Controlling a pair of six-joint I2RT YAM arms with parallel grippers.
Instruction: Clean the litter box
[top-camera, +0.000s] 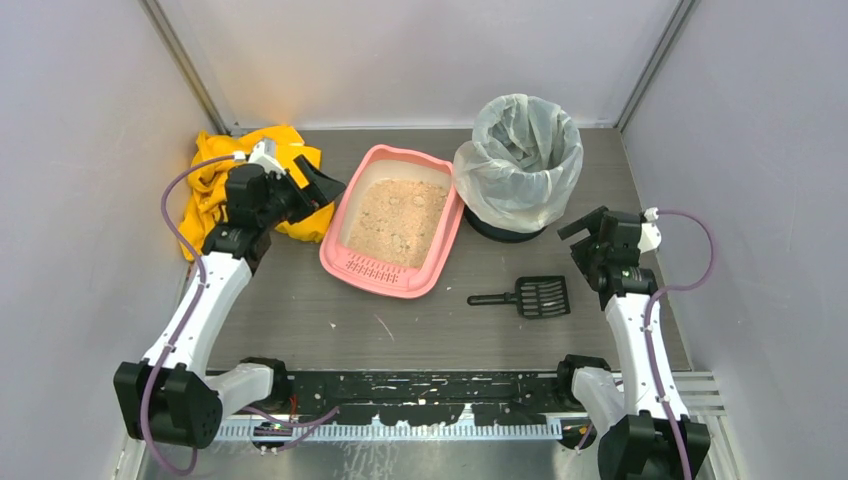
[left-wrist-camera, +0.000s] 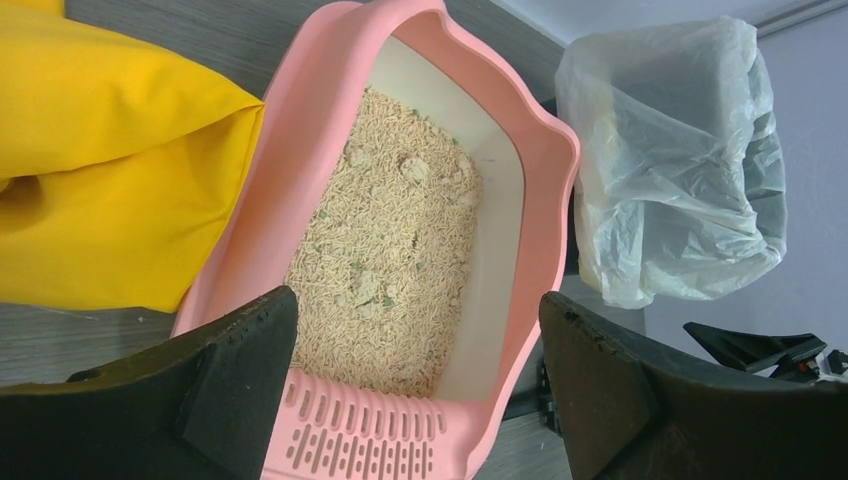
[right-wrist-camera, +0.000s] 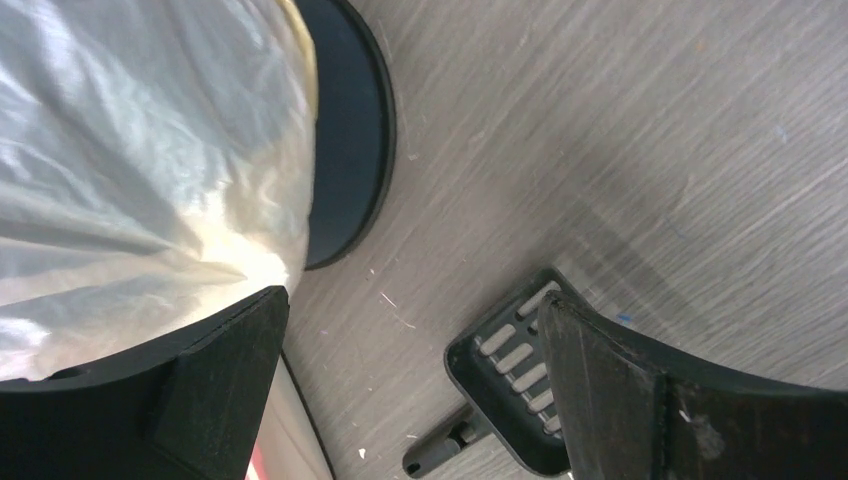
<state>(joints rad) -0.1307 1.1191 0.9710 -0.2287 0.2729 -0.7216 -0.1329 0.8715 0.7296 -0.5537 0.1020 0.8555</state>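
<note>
Counting one litter box (top-camera: 385, 272): pink, shallow, sitting on the table (top-camera: 300, 320) just left of middle, slotted lip facing the arms. Seeing beige litter (top-camera: 398, 222) covering its floor, with a few paler clumps (left-wrist-camera: 412, 168) lying among the grains.

Counting one round bin (top-camera: 470, 165) with a clear liner, standing just right of the litter box at the far end. Counting one black slotted scoop (top-camera: 535, 297), lying flat on the table nearer the arms, apart from both box and bin, handle pointing left. Counting one yellow cloth (top-camera: 215, 185), bunched in the far left corner, touching the box's left side.

Counting two arms, one gripper on each. Holding the left gripper (left-wrist-camera: 417, 303) raised beside the box's left edge, over the cloth's rim and facing the litter, fingers spread wide, clamping nothing. Holding the right gripper (right-wrist-camera: 415, 298) above the table between bin and scoop, fingers spread just as wide, likewise gripping nothing.
</note>
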